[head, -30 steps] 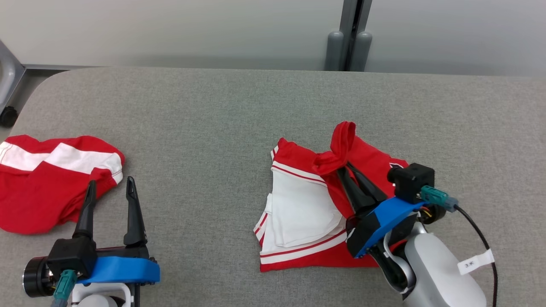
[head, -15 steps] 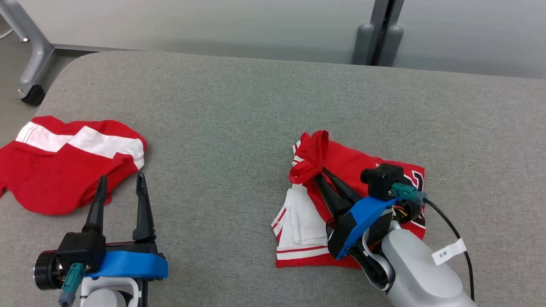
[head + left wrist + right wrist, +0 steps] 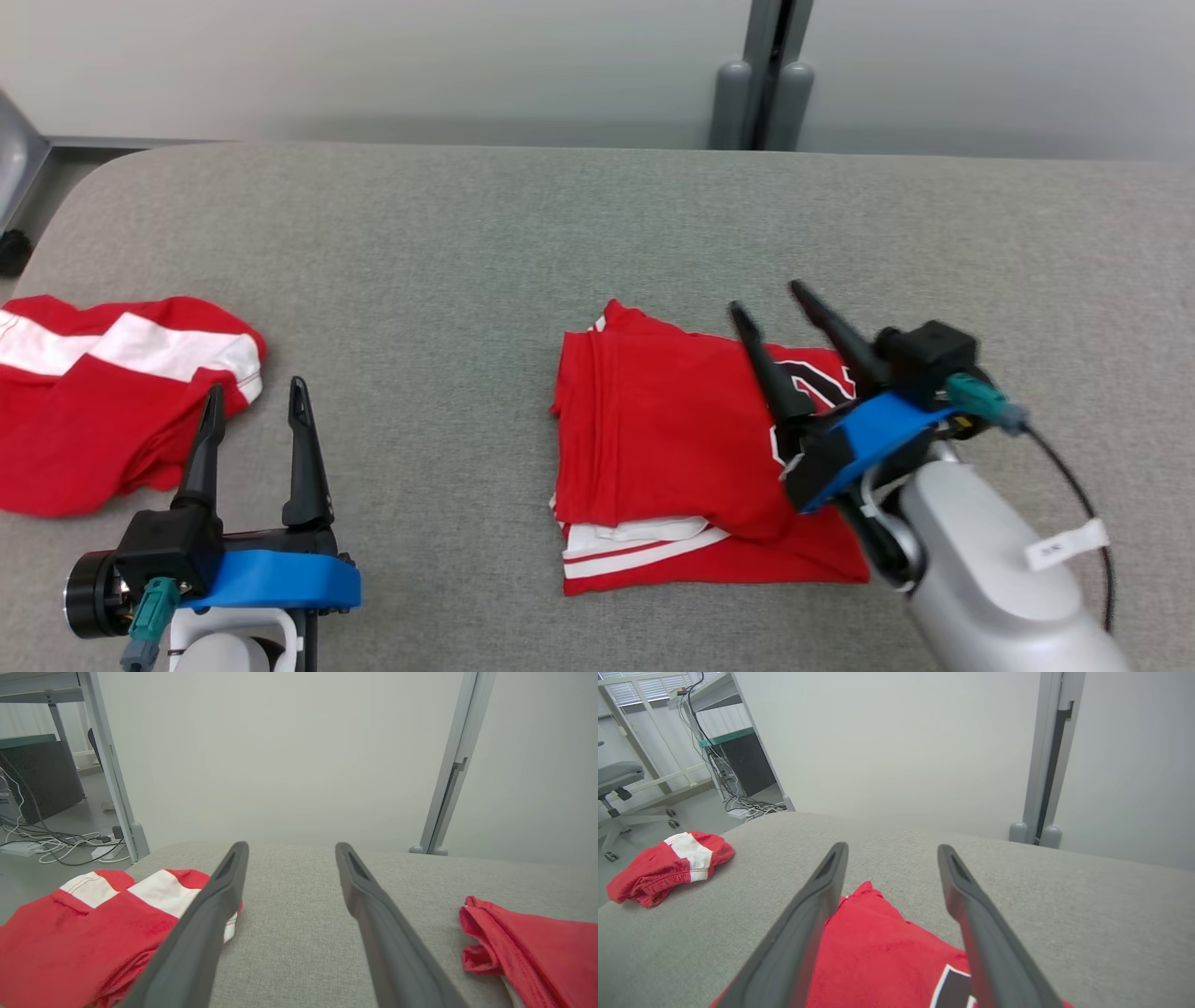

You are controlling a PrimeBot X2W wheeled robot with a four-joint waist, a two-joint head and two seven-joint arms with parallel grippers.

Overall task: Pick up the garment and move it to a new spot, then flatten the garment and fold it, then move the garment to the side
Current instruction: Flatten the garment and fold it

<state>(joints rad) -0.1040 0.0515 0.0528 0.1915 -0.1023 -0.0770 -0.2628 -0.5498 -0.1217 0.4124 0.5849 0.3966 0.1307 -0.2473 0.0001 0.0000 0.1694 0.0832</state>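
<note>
while the right gripper (image 3: 764, 296) hovers, fingers spread, over the folded garment (image 3: 653, 429) | left gripper (image 3: 257, 385) spread above table (image 3: 467, 280)

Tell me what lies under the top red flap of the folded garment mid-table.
A white layer and a striped red hem peek out at the near edge of the folded garment. The flap covers the rest, so their extent cannot be seen.

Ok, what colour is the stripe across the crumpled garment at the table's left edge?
White, on the crumpled red garment; the head view shows it best.
</note>
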